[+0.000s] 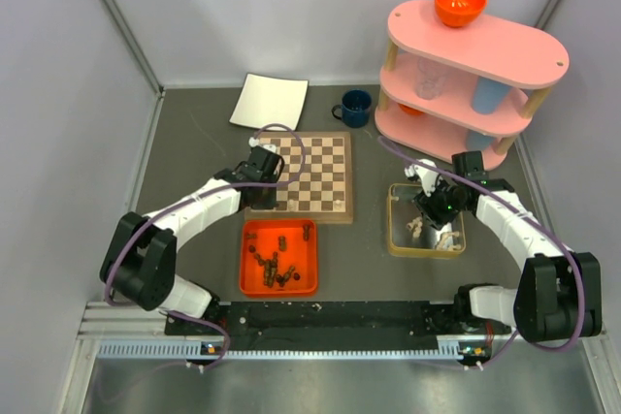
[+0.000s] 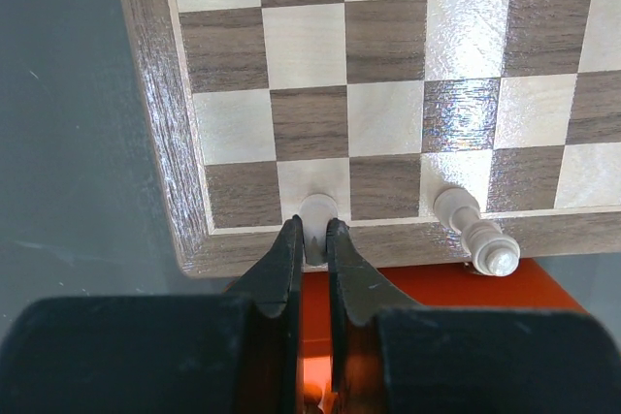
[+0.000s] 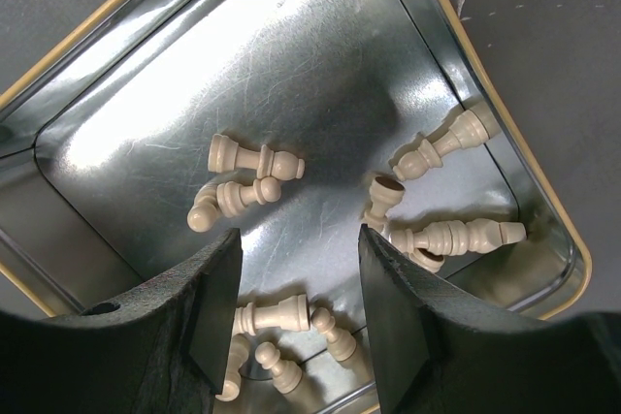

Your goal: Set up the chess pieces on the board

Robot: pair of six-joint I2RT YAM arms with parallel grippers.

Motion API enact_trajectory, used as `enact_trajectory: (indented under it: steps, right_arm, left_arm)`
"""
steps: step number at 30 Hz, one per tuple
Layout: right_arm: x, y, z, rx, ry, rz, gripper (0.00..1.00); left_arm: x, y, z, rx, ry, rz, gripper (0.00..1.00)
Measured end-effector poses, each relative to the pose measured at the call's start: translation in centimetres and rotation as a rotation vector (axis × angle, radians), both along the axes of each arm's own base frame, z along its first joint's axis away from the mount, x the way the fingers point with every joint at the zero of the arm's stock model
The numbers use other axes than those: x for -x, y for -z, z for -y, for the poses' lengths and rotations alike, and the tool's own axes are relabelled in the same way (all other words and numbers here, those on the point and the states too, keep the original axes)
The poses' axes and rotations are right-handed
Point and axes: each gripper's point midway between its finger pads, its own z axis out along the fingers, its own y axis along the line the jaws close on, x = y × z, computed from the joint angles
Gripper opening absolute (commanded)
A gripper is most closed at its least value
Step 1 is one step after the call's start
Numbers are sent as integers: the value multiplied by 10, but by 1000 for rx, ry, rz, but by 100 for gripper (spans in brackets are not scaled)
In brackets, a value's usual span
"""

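Nearest the left wrist camera, the black fingers (image 2: 291, 269) of the left gripper (image 2: 315, 237) are seen pressed together on a pale beige wooden chessman (image 2: 318, 210). It is held at a cream square in the near row of the square wooden chessboard (image 2: 383, 133), one square in from the corner. Whether its base rests on the wood cannot be told. A second pale chessman (image 2: 473, 232) is found two squares along the same row, standing upright near the board's brown rim. Just beside that rim a shallow orange plastic tray (image 1: 250, 278) is set, in which the dark brown chessmen (image 1: 275, 264) are heaped.

The right gripper (image 3: 300, 238) is held with its fingers spread and nothing between them, above a rectangular metal tin (image 3: 320, 65), where more pale chessmen (image 3: 257, 162) are scattered on their sides.

The step in hand is judged to be the seating of a pale piece on its home row; nearly the whole set is yet to be placed. Next, the left fingers would need to be parted gently and drawn straight up, so that the tiny piece is not toppled. The second piece would not need to be righted. For the right arm, a descent onto one lying piece, clear of its neighbours, is called for.
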Motion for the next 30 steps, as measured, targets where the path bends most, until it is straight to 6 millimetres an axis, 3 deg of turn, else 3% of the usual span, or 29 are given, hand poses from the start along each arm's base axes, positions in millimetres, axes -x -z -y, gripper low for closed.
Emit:
enact_trajectory:
  steps: [4,23,26,30]
  right_arm:
    - [0,0,0,0,0,0,51]
    - [0,0,0,0,0,0,51]
    - [0,0,0,0,0,0,51]
    - [0,-2,-1,-6,-2,8,54]
  left_arm:
    - [-3,1,1,-3,5,0,22]
    - [-5,-2,1,-13,13,2,47]
    - [-7,-6,2,-10,13,7,50]
    - [-10,-24,2,-1,12,43,64]
